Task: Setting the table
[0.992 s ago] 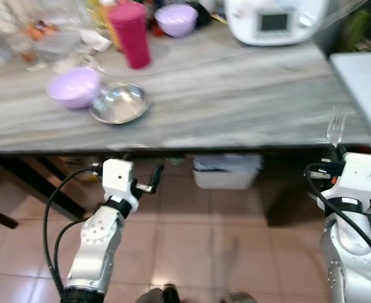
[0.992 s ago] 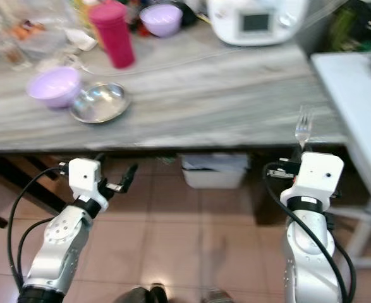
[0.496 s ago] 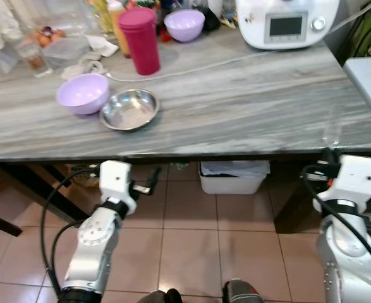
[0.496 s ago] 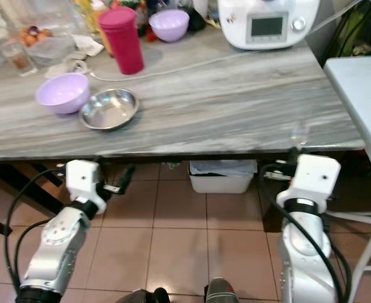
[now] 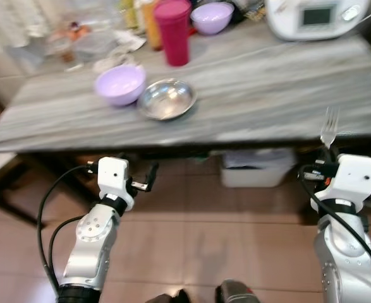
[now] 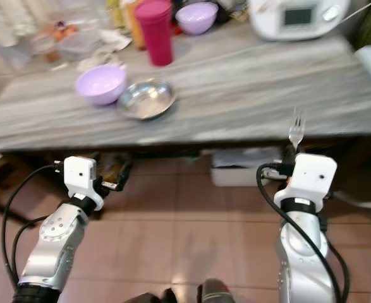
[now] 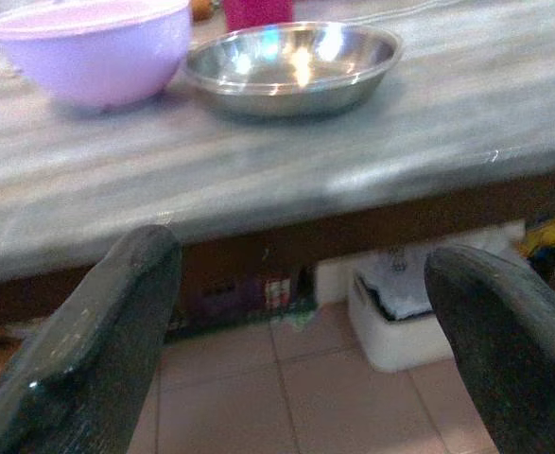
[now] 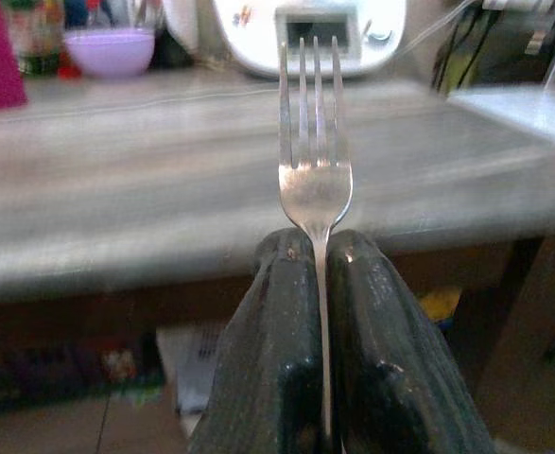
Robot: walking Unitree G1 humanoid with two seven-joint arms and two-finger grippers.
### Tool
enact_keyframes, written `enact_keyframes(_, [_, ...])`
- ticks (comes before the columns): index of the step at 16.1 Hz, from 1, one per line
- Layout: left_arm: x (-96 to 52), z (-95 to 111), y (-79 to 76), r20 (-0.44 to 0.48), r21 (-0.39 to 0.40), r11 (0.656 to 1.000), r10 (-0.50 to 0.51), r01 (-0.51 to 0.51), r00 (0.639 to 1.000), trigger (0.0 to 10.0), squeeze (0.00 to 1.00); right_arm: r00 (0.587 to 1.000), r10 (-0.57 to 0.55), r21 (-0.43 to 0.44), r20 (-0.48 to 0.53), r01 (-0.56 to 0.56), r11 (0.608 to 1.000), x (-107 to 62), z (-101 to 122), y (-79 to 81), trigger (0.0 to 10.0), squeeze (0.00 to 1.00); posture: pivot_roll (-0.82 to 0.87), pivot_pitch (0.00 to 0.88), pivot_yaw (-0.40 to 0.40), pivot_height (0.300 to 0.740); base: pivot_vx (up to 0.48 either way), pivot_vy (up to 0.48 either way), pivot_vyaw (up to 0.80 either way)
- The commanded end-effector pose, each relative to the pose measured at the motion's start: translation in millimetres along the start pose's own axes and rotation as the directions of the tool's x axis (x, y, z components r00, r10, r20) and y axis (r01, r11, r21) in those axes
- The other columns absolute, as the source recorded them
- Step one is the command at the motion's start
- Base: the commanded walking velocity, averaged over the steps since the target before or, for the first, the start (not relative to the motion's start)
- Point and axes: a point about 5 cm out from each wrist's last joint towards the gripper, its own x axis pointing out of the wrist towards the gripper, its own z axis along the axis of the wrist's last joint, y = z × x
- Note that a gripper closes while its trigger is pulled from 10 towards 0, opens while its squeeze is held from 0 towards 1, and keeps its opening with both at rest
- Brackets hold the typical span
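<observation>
Fork in hand, not yet laid on the surface.

Right tool (image 8: 317, 255) pinches the fork (image 8: 313, 142) upright, tines up, below and just short of the surface (image 5: 267, 82) edge. Left tool (image 7: 296, 312) spread, empty, also under the edge. Ahead of the left tool: steel bowl (image 5: 167, 98) touching a lilac bowl (image 5: 120, 83); red tumbler (image 5: 174, 31) beyond. Judged early: placing the fork remains.

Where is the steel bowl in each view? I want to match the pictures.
Left eye view: steel bowl on the grey table, right of the lilac bowl.
Right eye view: same place.
Left wrist view: beyond the open fingers.
Right wrist view: not in it.
Shared landmark: the lilac bowl beside it.
</observation>
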Motion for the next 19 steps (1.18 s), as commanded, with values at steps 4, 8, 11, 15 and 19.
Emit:
enact_keyframes(4, [6.5,37.7,12.9,0.176,0.069,0.988,0.120,-0.134,0.977,10.0,0.00,0.997,-0.004,0.048,0.082,0.001,0.999,-0.8,19.3,-0.1,10.0,0.00,-0.32,0.186,0.126,0.740,0.000,0.071,0.00])
enact_keyframes(8, [8.2,45.5,10.5,0.213,0.095,0.987,0.109,-0.131,0.971,10.0,0.00,0.996,0.004,0.051,0.086,-0.009,0.999,-4.2,19.9,4.5,10.0,0.00,-0.32,0.185,0.125,0.740,0.000,0.000,0.00])
enact_keyframes(11, [4.6,30.3,10.6,0.155,0.087,0.988,0.115,-0.129,0.981,10.0,0.00,0.998,-0.007,0.070,0.061,0.003,0.998,-7.2,13.9,5.5,10.0,0.00,-0.33,0.183,0.125,0.740,0.000,0.000,0.00])
enact_keyframes(15, [0.9,19.3,8.9,0.109,0.045,0.994,0.089,-0.095,0.990,10.0,0.00,1.000,0.012,0.042,0.001,-0.012,0.999,-11.6,0.5,6.2,10.0,0.00,-0.33,0.185,0.122,0.740,0.000,0.000,0.00])
enact_keyframes(19, [1.5,15.1,1.6,0.098,0.035,0.998,0.041,-0.045,0.994,10.0,0.00,1.000,0.029,0.105,0.002,-0.029,0.994,-14.8,-0.8,9.7,10.0,0.00,-0.33,0.188,0.122,0.740,0.000,0.000,0.00])
